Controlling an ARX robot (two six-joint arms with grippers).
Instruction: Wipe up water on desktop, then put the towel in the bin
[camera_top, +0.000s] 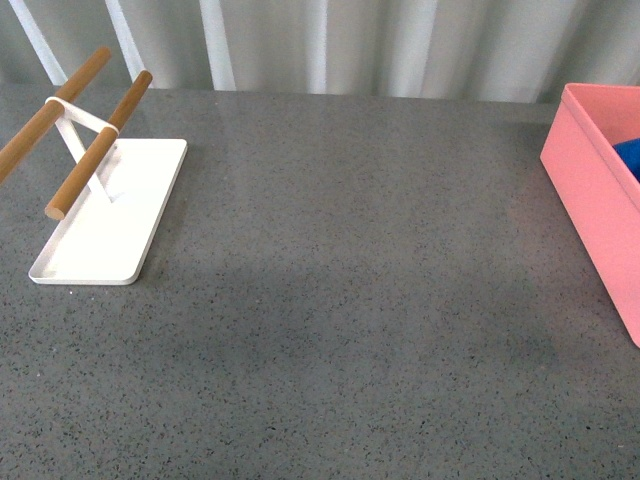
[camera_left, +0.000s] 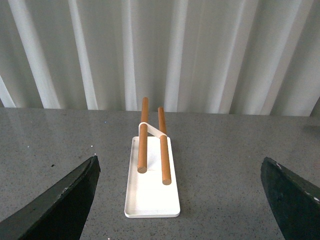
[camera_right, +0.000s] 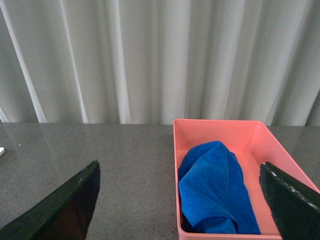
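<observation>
The blue towel (camera_right: 212, 187) lies crumpled inside the salmon-pink bin (camera_right: 176, 150). In the front view the bin (camera_top: 590, 190) stands at the right edge of the speckled grey desktop (camera_top: 350, 280), and only a corner of the towel (camera_top: 630, 155) shows over its wall. I see no water on the desktop. My right gripper (camera_right: 182, 210) is open and empty, pulled back in front of the bin. My left gripper (camera_left: 182, 210) is open and empty, facing the white tray. Neither arm shows in the front view.
A flat white tray (camera_top: 115, 215) with two wooden rods (camera_top: 95, 145) on a white stand sits at the left of the desktop; it also shows in the left wrist view (camera_left: 152, 185). Pale pleated curtains (camera_top: 320, 45) hang behind the desktop's far edge.
</observation>
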